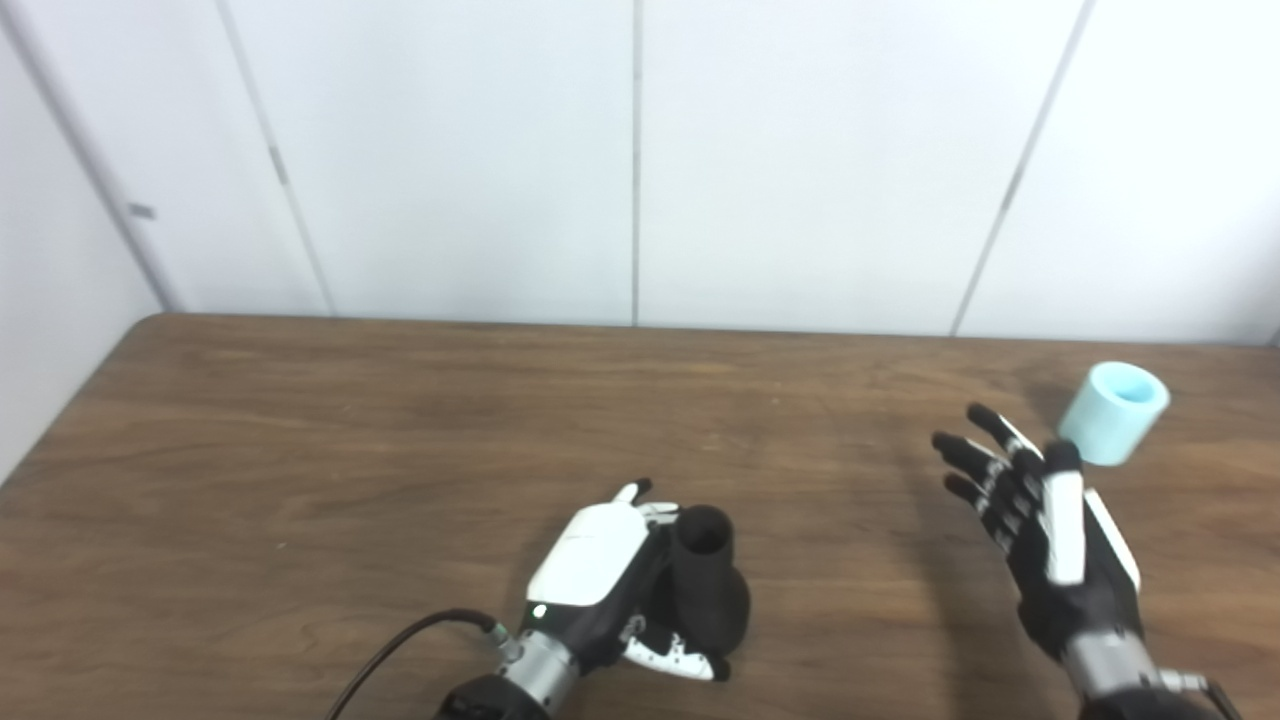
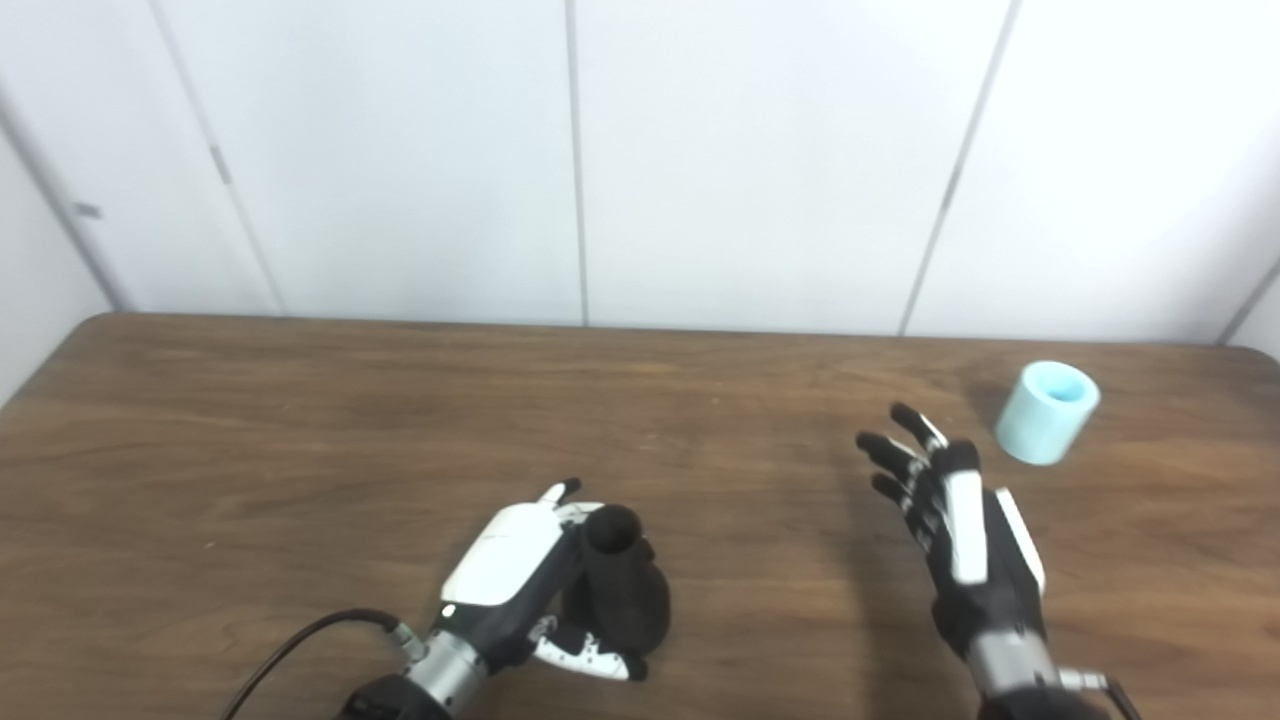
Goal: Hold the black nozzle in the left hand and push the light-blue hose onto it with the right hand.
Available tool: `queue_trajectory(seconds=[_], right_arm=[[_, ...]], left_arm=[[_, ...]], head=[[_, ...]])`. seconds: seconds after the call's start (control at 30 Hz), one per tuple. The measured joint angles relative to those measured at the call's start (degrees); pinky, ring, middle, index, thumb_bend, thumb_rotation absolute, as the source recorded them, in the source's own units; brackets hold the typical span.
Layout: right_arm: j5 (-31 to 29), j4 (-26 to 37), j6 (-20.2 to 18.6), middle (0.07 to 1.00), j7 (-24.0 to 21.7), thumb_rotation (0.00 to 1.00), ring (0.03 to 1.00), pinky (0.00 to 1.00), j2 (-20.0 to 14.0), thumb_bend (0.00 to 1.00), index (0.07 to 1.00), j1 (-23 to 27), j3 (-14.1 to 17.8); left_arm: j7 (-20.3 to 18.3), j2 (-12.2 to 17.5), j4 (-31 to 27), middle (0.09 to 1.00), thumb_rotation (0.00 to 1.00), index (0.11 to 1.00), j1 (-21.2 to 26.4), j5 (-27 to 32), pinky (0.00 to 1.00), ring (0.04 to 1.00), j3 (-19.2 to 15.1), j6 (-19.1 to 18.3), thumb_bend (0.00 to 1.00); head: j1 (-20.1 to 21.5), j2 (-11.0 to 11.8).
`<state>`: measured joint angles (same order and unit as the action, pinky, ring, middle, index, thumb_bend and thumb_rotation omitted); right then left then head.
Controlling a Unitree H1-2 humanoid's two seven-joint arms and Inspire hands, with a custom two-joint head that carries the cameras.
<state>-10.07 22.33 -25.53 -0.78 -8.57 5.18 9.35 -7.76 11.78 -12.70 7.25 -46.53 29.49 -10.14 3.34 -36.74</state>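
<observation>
The black nozzle stands upright on the wooden table near the front middle, its open neck up. My left hand is wrapped around it from the left, thumb curled round its base. The light-blue hose, a short open tube, sits at the far right of the table, tilted. My right hand is open, fingers spread, hovering just left of and in front of the hose, not touching it. Both show in the right eye view: the nozzle and the hose.
A white panelled wall rises behind the table's far edge. A black cable runs from my left wrist to the front edge. The table's left edge slants in at the far left.
</observation>
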Motion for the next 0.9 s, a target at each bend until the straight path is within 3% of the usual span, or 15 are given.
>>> queue_trajectory(seconds=[0.17,0.63,0.83,0.9], right_arm=[[-0.6,0.3,-0.1,0.779,0.0,1.0,0.877,0.87,-2.8,0.62,0.901,2.1,2.3],[0.5,3.0,-0.1,0.775,0.5,1.0,0.861,0.85,-3.4,0.64,0.873,2.6,2.9],[3.4,3.0,-1.1,0.778,0.9,1.0,0.864,0.82,-6.8,0.64,0.865,5.6,3.1],[5.1,2.9,-1.2,0.781,1.1,1.0,0.867,0.84,-7.3,0.62,0.858,6.8,2.8]], left_arm=[[-0.2,0.0,0.4,0.486,0.0,0.494,0.3,0.0,1.0,0.794,0.3,0.3,0.52],[0.0,0.3,2.2,0.486,0.0,0.494,1.8,0.0,1.0,0.754,1.6,2.4,0.52],[0.2,0.6,2.4,0.486,0.0,0.495,1.7,0.7,1.0,0.747,1.4,3.7,0.52],[0.3,0.9,2.7,0.486,0.0,0.495,1.7,1.2,1.0,0.749,1.2,4.4,0.52]], head=[[1.1,-0.4],[3.2,-1.1],[12.2,-0.4],[13.3,-0.3]])
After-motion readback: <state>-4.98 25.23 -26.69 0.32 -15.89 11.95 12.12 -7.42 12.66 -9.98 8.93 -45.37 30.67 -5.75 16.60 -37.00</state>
